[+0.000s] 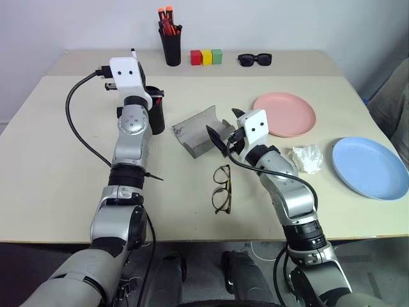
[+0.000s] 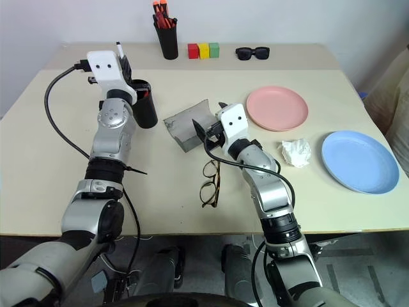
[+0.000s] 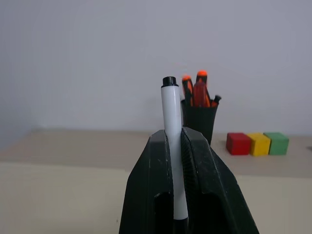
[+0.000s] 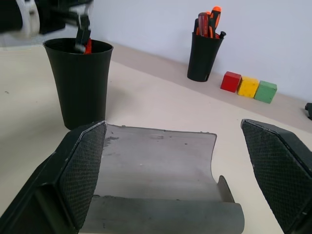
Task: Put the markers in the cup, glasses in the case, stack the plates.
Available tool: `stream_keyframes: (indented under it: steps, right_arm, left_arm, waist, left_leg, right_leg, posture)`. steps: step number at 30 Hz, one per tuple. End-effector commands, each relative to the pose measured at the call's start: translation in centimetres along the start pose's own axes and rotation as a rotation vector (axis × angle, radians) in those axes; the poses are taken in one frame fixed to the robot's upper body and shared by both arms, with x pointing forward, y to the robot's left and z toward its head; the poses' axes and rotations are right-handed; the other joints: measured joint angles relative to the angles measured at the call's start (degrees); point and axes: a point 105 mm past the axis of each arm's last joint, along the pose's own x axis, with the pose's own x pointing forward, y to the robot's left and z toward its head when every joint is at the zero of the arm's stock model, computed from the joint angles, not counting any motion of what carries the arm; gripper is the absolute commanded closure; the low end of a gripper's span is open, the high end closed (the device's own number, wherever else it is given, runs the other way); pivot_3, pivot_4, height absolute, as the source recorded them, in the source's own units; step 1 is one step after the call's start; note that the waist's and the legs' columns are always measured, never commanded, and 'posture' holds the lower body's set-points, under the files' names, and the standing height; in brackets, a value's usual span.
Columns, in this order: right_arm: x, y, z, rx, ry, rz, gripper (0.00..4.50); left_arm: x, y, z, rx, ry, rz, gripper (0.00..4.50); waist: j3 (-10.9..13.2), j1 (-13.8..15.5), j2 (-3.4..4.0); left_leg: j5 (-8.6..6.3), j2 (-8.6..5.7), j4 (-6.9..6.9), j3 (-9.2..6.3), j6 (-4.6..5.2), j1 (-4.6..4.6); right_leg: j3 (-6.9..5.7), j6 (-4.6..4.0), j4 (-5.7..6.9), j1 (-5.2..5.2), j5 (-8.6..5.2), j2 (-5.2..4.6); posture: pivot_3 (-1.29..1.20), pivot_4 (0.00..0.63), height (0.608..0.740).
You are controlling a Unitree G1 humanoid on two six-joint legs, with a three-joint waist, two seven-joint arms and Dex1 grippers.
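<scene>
The left hand [image 3: 176, 161] grips the white marker [image 3: 171, 141] above the cup [image 4: 80, 87], red marker [image 4: 88, 46] already inside; right hand [image 4: 175, 170] gapes empty; glasses [image 1: 222, 188] uncased, plates [image 1: 284, 114] unstacked.

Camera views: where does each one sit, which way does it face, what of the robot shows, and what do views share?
Left and right eye views: on the head, looking forward and down over the table; both arms show.
Left wrist view: on the left wrist, looking along the left gripper, shut on the white marker, toward the pen pot and back wall.
Right wrist view: on the right wrist, looking past the open right gripper over the open case to the cup.
Shared: both wrist views show the pen pot and the coloured blocks.
</scene>
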Motion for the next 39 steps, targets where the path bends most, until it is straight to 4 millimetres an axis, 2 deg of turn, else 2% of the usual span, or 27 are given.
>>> stream_keyframes:
  steps: [1,4,7,11,16,18,20,21,23,24,26,29,32,35,39]
  right_arm:
    - [0.3,0.3,1.6,-0.014,-0.066,0.013,0.0]
    - [0.3,0.4,1.6,-0.011,-0.067,0.02,0.0]
    - [0.4,0.6,1.6,-0.011,-0.068,0.023,0.0]
    - [0.4,0.7,1.6,-0.011,-0.069,0.024,0.0]
    - [0.2,0.5,1.5,-0.02,-0.062,0.022,0.0]
    - [-0.4,-0.3,1.3,-0.045,-0.042,0.016,0.0]
    - [-1.2,-1.2,1.1,-0.07,-0.021,0.019,0.0]
    - [-1.7,-1.7,1.1,-0.087,-0.006,0.029,0.0]
    - [-2.7,-2.5,1.0,-0.119,0.021,0.048,0.0]
    - [-3.2,-2.8,0.9,-0.137,0.036,0.058,0.0]
    - [-4.1,-3.5,0.8,-0.172,0.069,0.078,0.0]
    - [-5.3,-4.3,0.5,-0.215,0.118,0.1,0.0]
    - [-6.2,-5.0,0.2,-0.24,0.151,0.097,0.0]
    - [-6.9,-5.0,-0.1,-0.247,0.176,0.098,0.0]
    - [-8.1,-4.5,-0.7,-0.234,0.217,0.111,0.0]
  left_arm:
    - [0.1,0.3,1.2,-0.002,-0.045,0.018,4.08]
    - [-0.1,0.4,1.0,-0.001,-0.041,0.024,2.93]
    - [-0.1,0.5,1.0,-0.005,-0.039,0.028,1.36]
    - [-0.1,0.7,1.2,-0.016,-0.046,0.046,1.36]
    - [0.1,0.3,3.8,-0.091,-0.127,0.005,1.36]
    - [-0.7,-1.8,6.2,-0.195,-0.195,-0.205,1.36]
    - [-1.9,-3.6,7.5,-0.23,-0.21,-0.406,1.36]
    - [-2.8,-4.7,7.5,-0.218,-0.176,-0.528,1.36]
    - [-4.7,-6.3,6.9,-0.175,-0.087,-0.72,1.36]
    - [-5.7,-6.8,6.0,-0.128,-0.017,-0.794,1.36]
    - [-7.2,-7.3,3.6,-0.025,0.136,-0.883,1.36]
    - [-9.1,-7.9,0.8,-0.009,0.323,-0.976,1.36]
    - [-10.1,-8.5,-1.6,-0.003,0.473,-0.999,1.36]
    - [-10.6,-9.7,-2.9,-0.056,0.567,-1.029,1.36]
    - [-10.8,-10.5,-4.5,-0.028,0.64,-1.072,1.36]
  waist:
    - [0.0,0.02,0.0]
    - [0.0,0.06,0.0]
    - [0.0,0.07,0.0]
    - [0.0,0.07,0.0]
    - [0.0,0.06,0.0]
    - [0.0,0.11,0.0]
    - [0.0,0.14,0.0]
    - [0.0,0.15,0.0]
    - [0.0,-0.06,0.03]
    - [0.0,-0.16,0.03]
    - [0.01,-0.27,0.04]
    - [0.02,-0.38,0.06]
    - [0.02,-0.21,0.06]
    - [0.02,-0.01,0.06]
    - [0.02,0.07,0.06]
  left_leg:
    - [0.0,0.0,0.0,0.0,0.0,0.0]
    - [0.0,0.0,0.0,0.0,0.0,0.0]
    - [0.0,0.0,0.01,0.0,0.0,0.0]
    - [0.0,0.0,0.01,0.0,0.0,0.0]
    - [0.0,0.0,0.01,0.0,0.0,0.0]
    - [0.0,0.0,0.01,0.0,0.0,0.0]
    - [0.0,-0.01,0.01,0.0,0.0,-0.02]
    - [0.0,-0.01,0.01,0.01,0.0,-0.02]
    - [0.0,-0.01,0.01,0.0,0.0,-0.02]
    - [0.0,-0.01,0.01,0.01,0.0,-0.01]
    - [-0.01,0.0,0.01,0.0,0.01,0.07]
    - [0.0,0.05,0.03,-0.02,0.02,0.12]
    - [0.0,0.06,0.08,-0.02,0.02,0.1]
    - [0.0,0.05,0.11,-0.02,0.02,0.09]
    - [0.0,0.04,0.12,-0.01,0.02,0.07]
  right_leg:
    - [0.0,0.0,0.0,0.0,0.0,0.0]
    - [0.0,0.0,0.0,0.0,0.0,0.0]
    - [0.0,0.0,0.0,0.0,0.0,-0.01]
    - [0.0,0.0,0.0,0.0,0.0,-0.01]
    - [0.0,0.0,0.0,0.0,0.0,0.0]
    - [0.0,0.0,0.0,0.0,0.0,-0.01]
    - [0.0,0.0,-0.01,0.02,0.0,-0.02]
    - [0.01,0.0,-0.03,0.02,0.0,-0.03]
    - [0.0,0.0,-0.03,0.04,0.0,-0.02]
    - [0.01,0.0,-0.02,0.04,0.0,-0.03]
    - [0.01,-0.01,0.0,0.09,-0.01,0.01]
    - [0.03,-0.03,0.02,0.12,-0.02,0.09]
    - [0.03,-0.03,0.02,0.12,-0.03,0.1]
    - [0.03,-0.02,0.01,0.14,-0.03,0.08]
    - [0.03,-0.02,-0.01,0.14,-0.03,0.07]
  posture:
    - [0.0,0.15,0.74]
    - [0.0,0.15,0.74]
    - [0.0,0.15,0.74]
    - [0.0,0.15,0.74]
    - [0.0,0.15,0.74]
    - [0.0,0.15,0.74]
    - [0.0,0.15,0.74]
    - [0.0,0.15,0.74]
    - [0.0,0.15,0.74]
    - [0.0,0.15,0.74]
    - [0.0,0.15,0.74]
    - [0.0,0.15,0.74]
    - [0.0,0.15,0.74]
    - [0.0,0.15,0.74]
    - [0.0,0.15,0.74]
